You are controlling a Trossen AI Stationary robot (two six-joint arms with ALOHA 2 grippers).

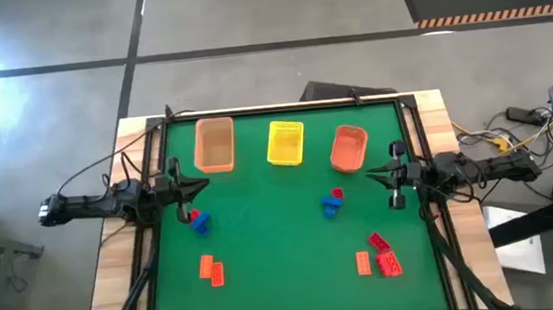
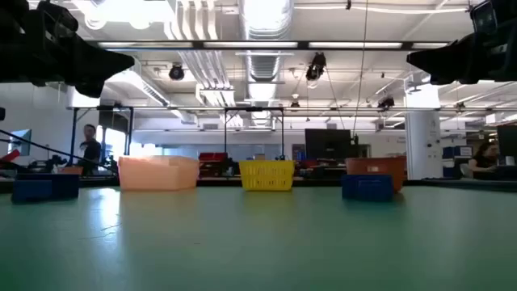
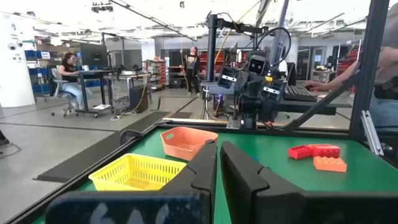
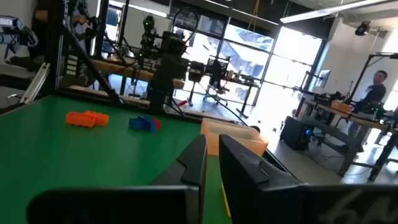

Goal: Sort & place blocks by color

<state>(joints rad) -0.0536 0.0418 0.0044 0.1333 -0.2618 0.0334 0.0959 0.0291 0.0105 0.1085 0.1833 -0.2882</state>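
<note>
Small studded blocks lie flat on the green table. A blue and red pair sits by the left arm, and two orange blocks lie nearer the front. Another blue and red pair lies right of centre. Red blocks and an orange block lie at the near right. My left gripper hovers shut at the left side, above the table. My right gripper hovers shut at the right side. Neither holds anything.
Three baskets stand in a row near the far edge: pale orange, yellow and red-orange. A black frame runs round the table. Bare green surface lies in the middle between the arms. People work at desks in the room behind.
</note>
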